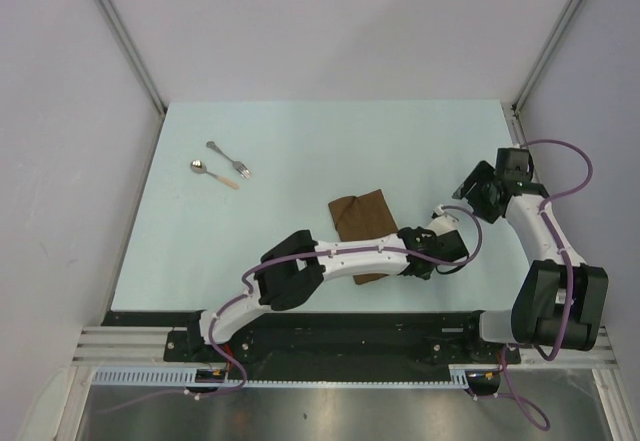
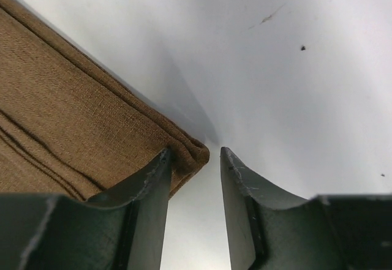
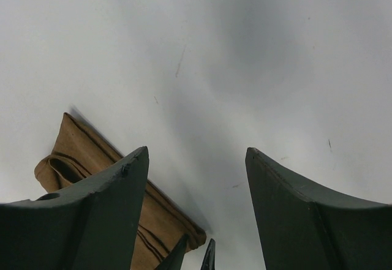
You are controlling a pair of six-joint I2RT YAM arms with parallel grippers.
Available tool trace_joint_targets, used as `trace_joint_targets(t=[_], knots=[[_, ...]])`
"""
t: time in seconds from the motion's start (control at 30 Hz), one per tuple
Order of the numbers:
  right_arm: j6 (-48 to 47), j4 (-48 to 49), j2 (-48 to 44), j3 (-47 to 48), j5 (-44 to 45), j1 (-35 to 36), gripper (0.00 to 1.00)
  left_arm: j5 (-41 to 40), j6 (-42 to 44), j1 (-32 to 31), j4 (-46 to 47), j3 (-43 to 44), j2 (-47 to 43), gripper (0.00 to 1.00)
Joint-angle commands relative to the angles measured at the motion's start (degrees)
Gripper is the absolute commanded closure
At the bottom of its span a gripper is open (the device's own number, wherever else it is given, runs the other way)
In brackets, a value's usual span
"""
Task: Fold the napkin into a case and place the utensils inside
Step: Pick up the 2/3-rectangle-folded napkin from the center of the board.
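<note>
Nearest you, your left claw (image 1: 418, 261) is down at the pale blue-green surface (image 1: 300, 131), at the near right corner of the folded brown cloth napkin (image 1: 360, 219). Your left arm reaches across the near end of the cloth and hides part of it. In the left wrist view, the fingers (image 2: 147, 209) are a little apart. One lies over the cloth and the other is on bare surface. The layered corner of the napkin (image 2: 79, 111) pokes into the gap, and the second finger is not touching it, so nothing is clamped.

The napkin lies a bit right of the middle of the surface. It is a slanted rectangle running from far left to near right.

Just past the left claw, to the right of the napkin, your right claw (image 1: 476, 193) hangs with its fingers (image 3: 104, 202) spread wide and nothing between them. Its wrist view shows the napkin (image 3: 79, 153) to one side, stacked in folds.

Farther back on the left, well apart from the cloth, lie the small spoon with silver bowl and pale orange handle (image 1: 215, 173) and, just beyond it, the small silver metal fork (image 1: 228, 158). They lie close together, and you cannot tell whether they touch.
</note>
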Motion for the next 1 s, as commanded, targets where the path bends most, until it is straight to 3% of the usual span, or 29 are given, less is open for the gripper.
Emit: trace_joint_targets(t=[0.0, 0.17, 0.33, 0.47, 0.67, 0.97], knots=[[-1.03, 1.83, 0.68, -0.23, -0.63, 0.52, 0.31, -1.55, 1.17, -0.25, 0.82, -0.26, 0.95, 0.59], [-1.39, 2.09, 1.21, -0.49, -0.89, 0.52, 0.31, -1.99, 1.08, 0.01, 0.99, -1.05, 1.13, 0.67], [-3.93, 4.55, 2.70, -1.98, -5.97, 0.26, 0.31, -2.61, 0.56, 0.45, 1.78, -4.64, -2.38, 0.91], [-7.01, 9.90, 4.54, -5.06, -21.75, -1.32, 0.31, -0.33, 0.56, 1.33, 6.60, -11.85, -9.06, 0.96], [-6.49, 17.03, 6.04, -8.66, -34.79, -1.59, 0.28, 2.14, -0.85, 3.62, 11.18, -21.70, -18.03, 0.99], [-1.22, 25.46, 9.82, -12.44, -38.59, 4.65, 0.28, 3.55, -1.64, 4.41, 11.28, -26.01, -22.60, 1.00]])
